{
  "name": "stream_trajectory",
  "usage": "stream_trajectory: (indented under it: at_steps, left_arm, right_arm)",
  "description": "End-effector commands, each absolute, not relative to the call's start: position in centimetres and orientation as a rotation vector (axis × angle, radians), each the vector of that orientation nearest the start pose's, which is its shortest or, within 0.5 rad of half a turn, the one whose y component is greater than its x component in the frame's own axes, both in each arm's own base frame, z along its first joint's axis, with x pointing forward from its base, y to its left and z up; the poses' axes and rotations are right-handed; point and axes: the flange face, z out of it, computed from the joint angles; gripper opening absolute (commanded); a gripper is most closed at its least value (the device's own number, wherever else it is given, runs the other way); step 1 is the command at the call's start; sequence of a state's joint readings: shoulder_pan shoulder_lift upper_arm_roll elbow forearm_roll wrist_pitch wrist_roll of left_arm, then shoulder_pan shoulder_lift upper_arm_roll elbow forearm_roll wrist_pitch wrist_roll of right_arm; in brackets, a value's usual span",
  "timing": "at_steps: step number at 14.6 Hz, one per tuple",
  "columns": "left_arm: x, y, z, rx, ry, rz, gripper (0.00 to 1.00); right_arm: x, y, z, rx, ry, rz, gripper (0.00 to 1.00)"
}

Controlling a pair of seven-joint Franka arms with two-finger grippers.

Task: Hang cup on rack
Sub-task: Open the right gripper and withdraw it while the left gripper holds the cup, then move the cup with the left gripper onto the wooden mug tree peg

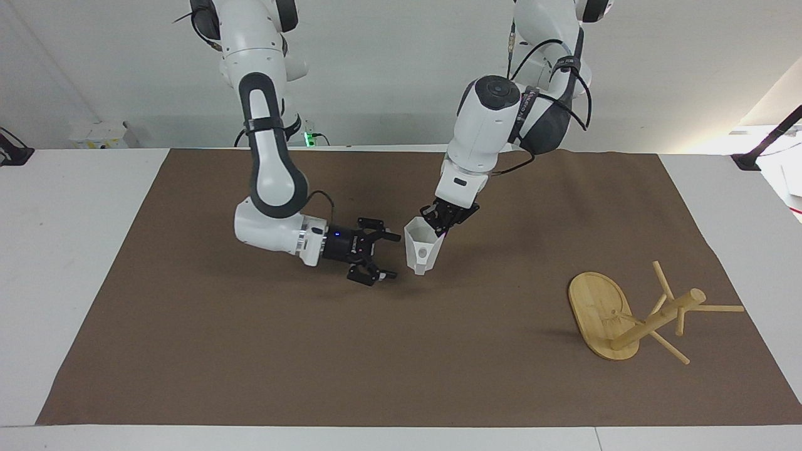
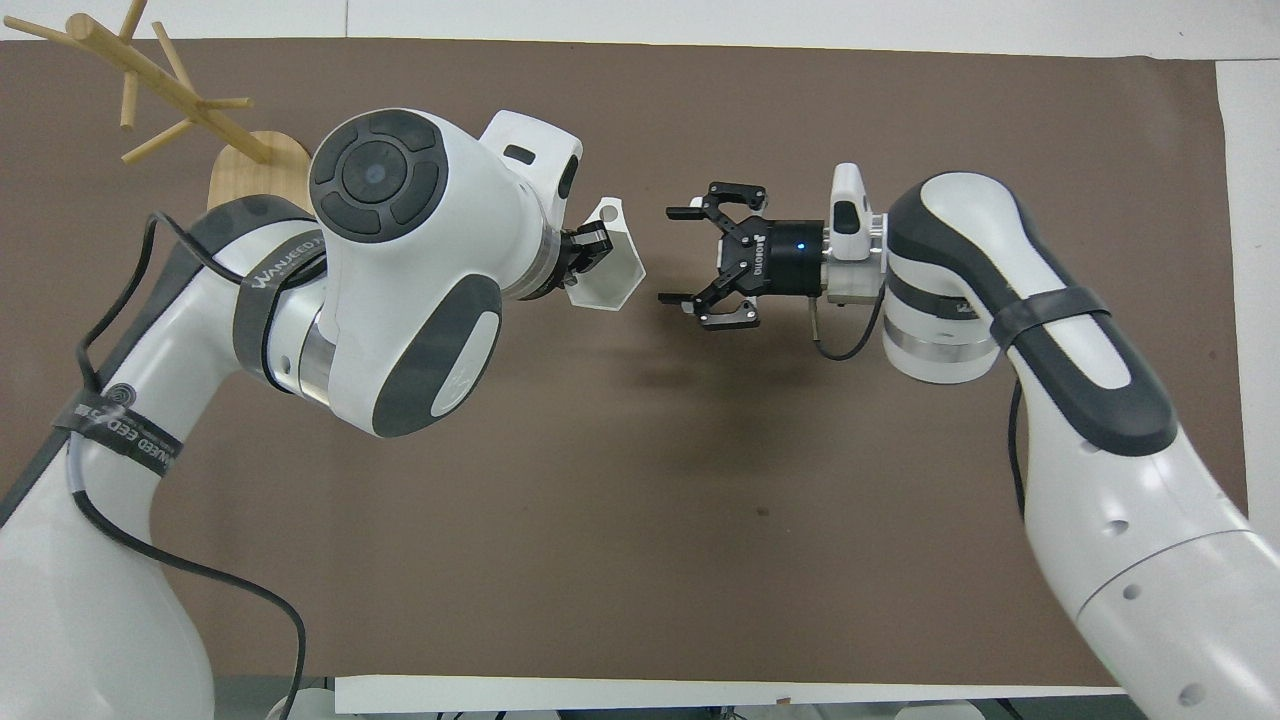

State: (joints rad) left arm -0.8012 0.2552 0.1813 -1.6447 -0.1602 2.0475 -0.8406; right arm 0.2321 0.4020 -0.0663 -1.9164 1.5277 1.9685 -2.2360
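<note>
From the facing view I had the cup (image 1: 421, 248) hanging in the left gripper (image 1: 441, 224), which pinched its rim from above, mouth up, over the middle of the brown mat (image 1: 250, 351). The right gripper (image 1: 382, 255) lay level just beside the cup toward the right arm's end, fingers spread and touching nothing. The rack (image 1: 633, 313) sat well apart toward the left arm's end of the table, standing upright, its oval base flat on the mat and its post rising with the pegs branching off it. I judged the pickup done, and everything about the hanging still ahead: no peg carried the cup, and the rack stood upright, ready to take it.

From the overhead view the cup (image 2: 606, 257) showed its hexagonal mouth beside the left gripper (image 2: 590, 250), with a clear gap of mat between it and the spread right gripper (image 2: 682, 255). The rack (image 2: 170, 100) sat at the mat's corner farthest from the robots on the left arm's end, its pegs reaching past the mat's edge. Bare mat ran between cup and rack, so I judged the carry unobstructed, though room around the pegs near that edge looked tight.
</note>
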Motion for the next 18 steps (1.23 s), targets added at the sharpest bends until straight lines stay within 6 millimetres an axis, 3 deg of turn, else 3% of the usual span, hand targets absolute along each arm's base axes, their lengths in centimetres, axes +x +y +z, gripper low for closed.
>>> stream_trajectory:
  at_steps: [1,3,4,6,9,11,13,16,18]
  left_arm:
    - [54.1,-35.7,48.5,-3.281,-0.529,-0.119,0.00]
    - [56.4,-31.7,49.8,-3.288,-0.644,-0.197,0.00]
    - [57.7,-28.8,50.2,-3.293,-0.722,-0.271,0.00]
    - [58.8,-24.1,49.4,-3.296,-0.849,-0.436,0.00]
    - [57.9,-19.4,46.3,-3.300,-0.892,-0.752,0.00]
    - [57.5,-17.3,45.0,-3.277,-0.962,-0.852,0.00]
    - [57.7,-15.4,44.9,-3.255,-1.132,-0.990,0.00]
    - [58.5,-12.6,44.3,-3.206,-1.204,-0.997,0.00]
    - [58.8,-10.9,44.1,-3.185,-1.204,-1.001,0.00]
  right_arm:
    - [60.8,10.0,30.7,-1.541,-1.396,-1.030,1.00]
    - [60.8,4.3,31.8,-1.610,-1.462,-0.939,1.00]
    - [61.1,1.2,32.8,-1.729,-1.465,-0.837,1.00]
    - [61.1,-2.8,35.2,-1.959,-1.386,-0.637,1.00]
    - [60.7,-7.3,40.6,-2.275,-1.442,-0.533,1.00]
    - [59.7,-9.6,43.4,-2.425,-1.285,-0.477,1.00]
    - [58.7,-10.6,45.2,-2.549,-1.227,-0.339,1.00]
    - [57.7,-10.8,50.4,-2.723,-1.153,-0.216,1.00]
    - [56.7,-9.9,54.3,-2.877,-0.855,0.003,1.00]
